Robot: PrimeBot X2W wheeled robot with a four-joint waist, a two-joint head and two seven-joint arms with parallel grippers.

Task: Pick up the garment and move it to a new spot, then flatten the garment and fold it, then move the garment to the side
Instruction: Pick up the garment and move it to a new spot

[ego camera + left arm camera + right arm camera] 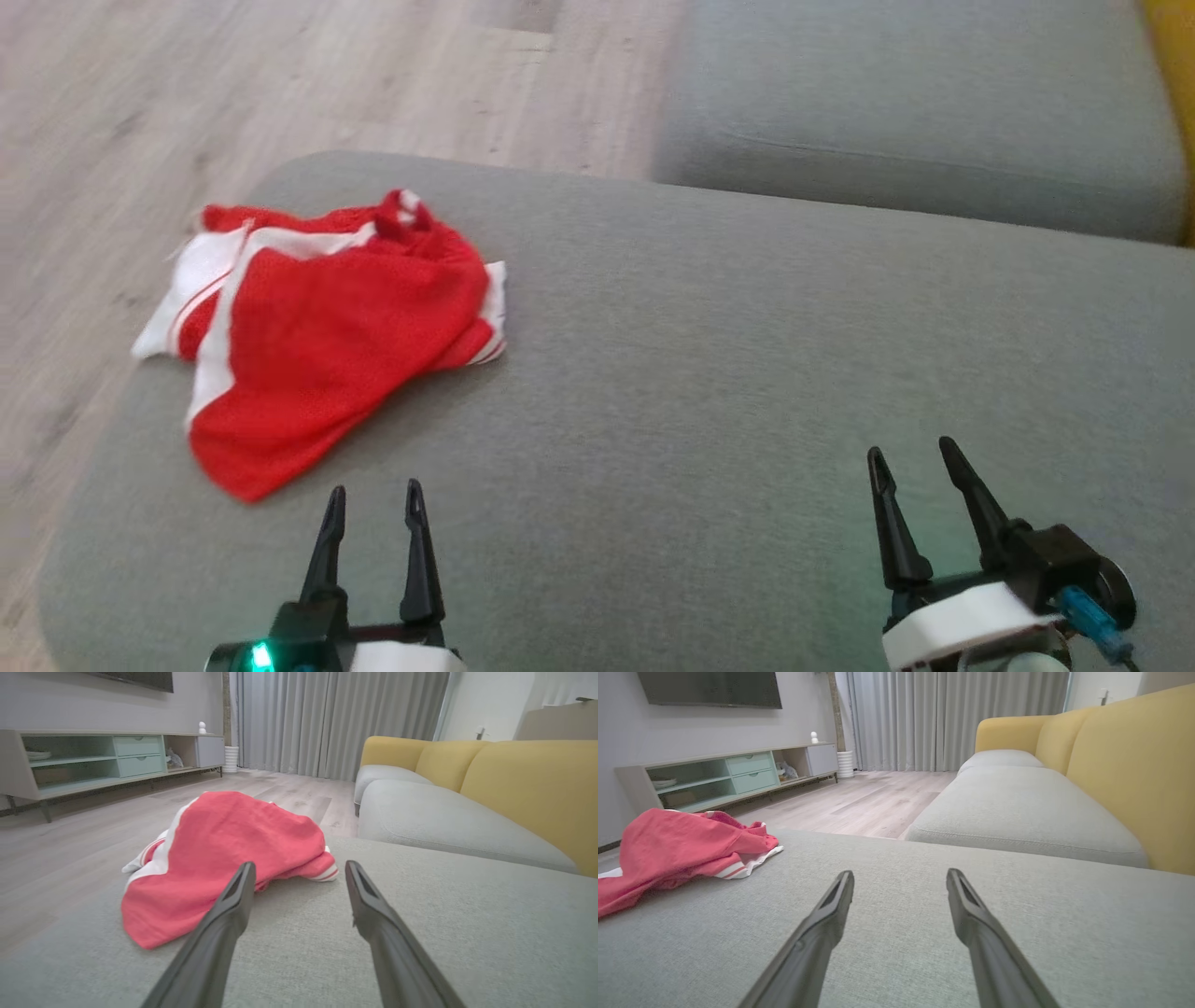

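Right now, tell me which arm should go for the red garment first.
Left. The left tool sits open just short of the red garment; the right tool, also open, is far across the grey cushion.

A red mesh garment (327, 345) with white side panels and red-striped white trim lies crumpled on the grey fabric seat cushion (747, 373), in its far left corner. It is bunched and loosely folded over itself rather than spread flat. A broad red panel faces up and narrows to a rounded point toward the near edge, while the middle humps up off the cushion. White bands run along its left side, and one white striped piece, possibly a sleeve or a hem, reaches over the cushion's left edge. A smaller striped end pokes out on its right side, lying flat on the cushion.
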